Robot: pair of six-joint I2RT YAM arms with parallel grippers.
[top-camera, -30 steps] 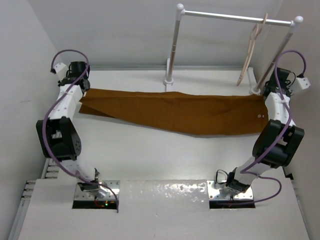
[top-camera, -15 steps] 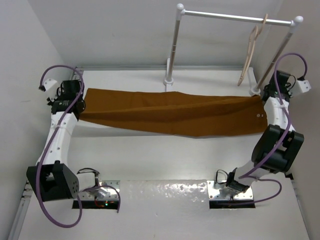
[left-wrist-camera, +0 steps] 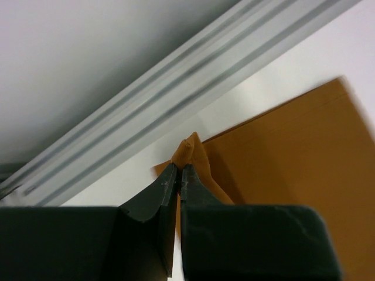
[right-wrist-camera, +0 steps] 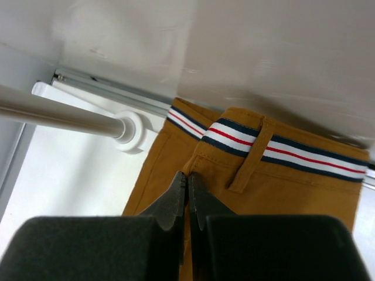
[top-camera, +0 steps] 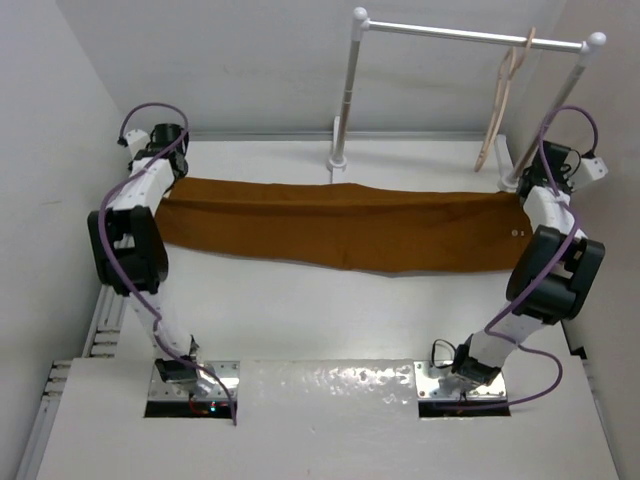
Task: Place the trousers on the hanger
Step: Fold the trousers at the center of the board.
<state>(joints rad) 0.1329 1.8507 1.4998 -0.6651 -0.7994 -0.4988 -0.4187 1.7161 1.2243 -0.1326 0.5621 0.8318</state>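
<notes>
We see the table [top-camera: 330, 320] with the trousers [top-camera: 340, 225] held stretched above it between both grippers, just in front of the rail [top-camera: 470, 36]. Their long axis runs parallel to the rail's bar, from well past its left post to the foot of its right post. The striped waistband lies at that right end. The hanger [top-camera: 497, 110] hangs from the bar near the right post, above and behind the waistband, clear of the cloth. The right gripper [right-wrist-camera: 186, 175], beside the right post's foot, is closed on a pinch of cloth just below the waistband. The left gripper [left-wrist-camera: 178, 171], well left of the left post, is closed on a fold at the leg end. We judge the right arm much nearer the hanger.
</notes>
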